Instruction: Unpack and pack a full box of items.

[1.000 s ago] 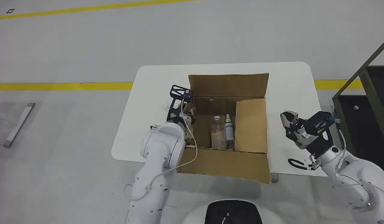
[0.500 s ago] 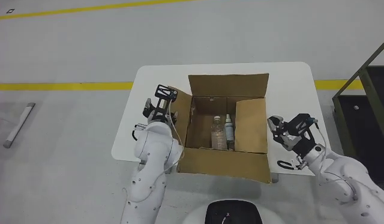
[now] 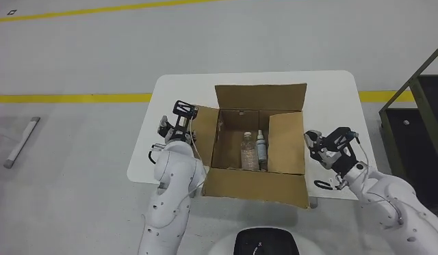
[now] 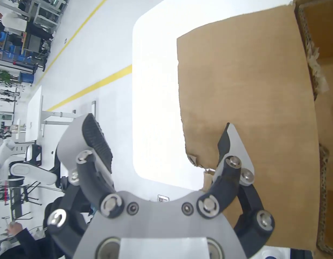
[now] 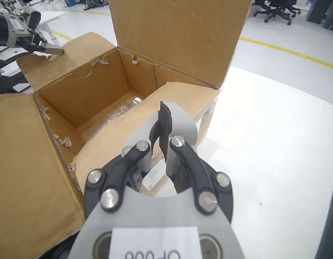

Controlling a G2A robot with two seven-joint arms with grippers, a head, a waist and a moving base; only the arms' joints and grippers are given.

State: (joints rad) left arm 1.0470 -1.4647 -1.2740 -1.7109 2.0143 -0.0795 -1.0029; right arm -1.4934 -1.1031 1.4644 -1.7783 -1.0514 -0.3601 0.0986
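An open cardboard box (image 3: 256, 186) stands mid-table with its flaps spread. Inside lie a clear bottle (image 3: 248, 151) and a smaller white-capped bottle (image 3: 261, 148); the clear bottle (image 5: 128, 105) also shows in the right wrist view. My left gripper (image 3: 178, 117) (image 4: 161, 141) is open at the outer edge of the left flap (image 4: 244, 87), one fingertip (image 4: 228, 139) over the flap's torn corner and nothing between the fingers. My right gripper (image 3: 320, 144) (image 5: 163, 121) is shut with nothing in it, just outside the right flap (image 3: 286, 142), which leans over the box.
The white table (image 3: 328, 98) has bare room to the right of the box and a narrower strip on the left. A dark metal frame (image 3: 410, 94) stands off the table's right side. The back flap (image 5: 180, 30) stands upright.
The left gripper moved outward to the left and the left flap folded out from upright. The right gripper moved in toward the right flap.
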